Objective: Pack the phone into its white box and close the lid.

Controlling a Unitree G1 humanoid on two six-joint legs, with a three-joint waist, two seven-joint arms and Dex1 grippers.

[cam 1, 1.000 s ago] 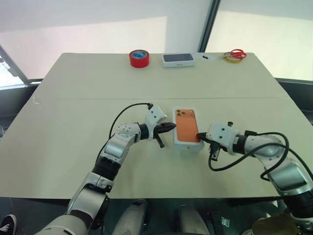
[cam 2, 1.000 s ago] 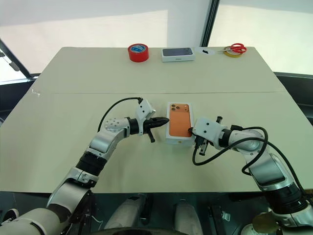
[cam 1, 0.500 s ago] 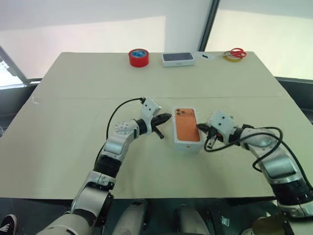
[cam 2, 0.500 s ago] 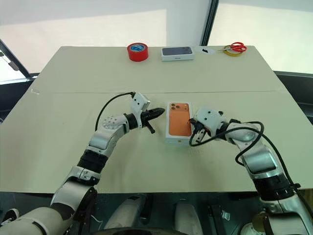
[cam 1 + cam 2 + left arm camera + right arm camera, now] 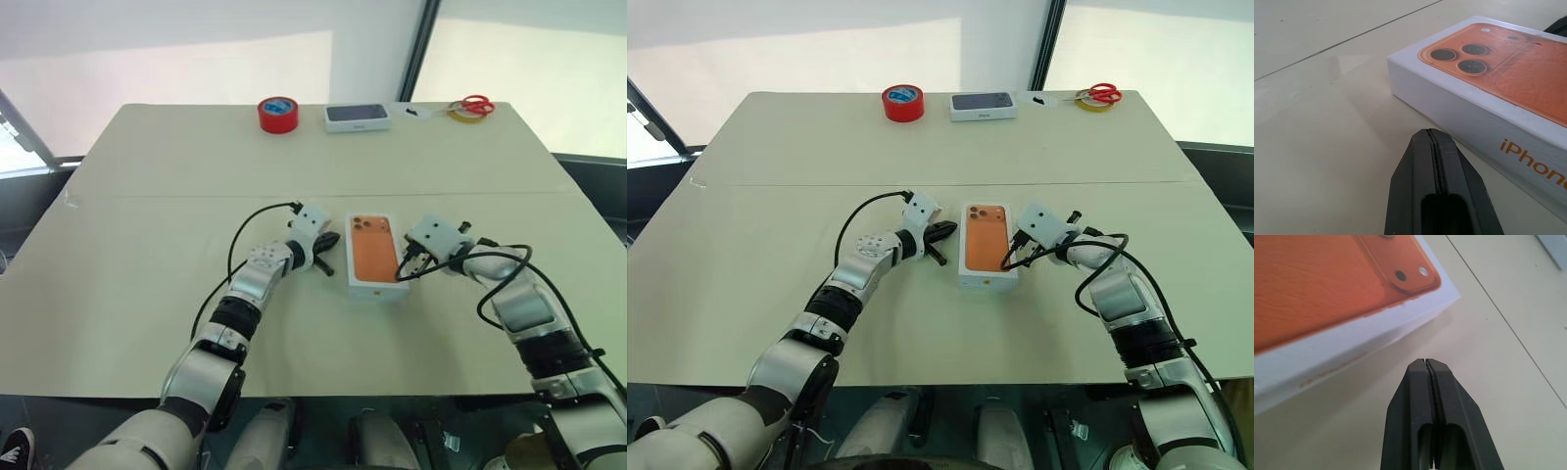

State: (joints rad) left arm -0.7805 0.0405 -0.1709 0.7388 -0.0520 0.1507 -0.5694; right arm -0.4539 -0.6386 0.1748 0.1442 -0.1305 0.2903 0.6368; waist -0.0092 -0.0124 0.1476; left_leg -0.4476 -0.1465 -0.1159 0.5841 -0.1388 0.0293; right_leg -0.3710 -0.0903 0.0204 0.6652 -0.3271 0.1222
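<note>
Pale beige tabletop (image 5: pixel 147 225) before bright windows carried one closed white box (image 5: pixel 376 257) at centre with the lid (image 5: pixel 374 250) on, flanked by the left hand (image 5: pixel 331 238) and right hand (image 5: pixel 403 273), both pinched shut and empty, plus one red tape roll (image 5: pixel 278 115), one dark-topped box (image 5: pixel 358 117) and one pair of scissors (image 5: pixel 474 105) along the far edge.
</note>
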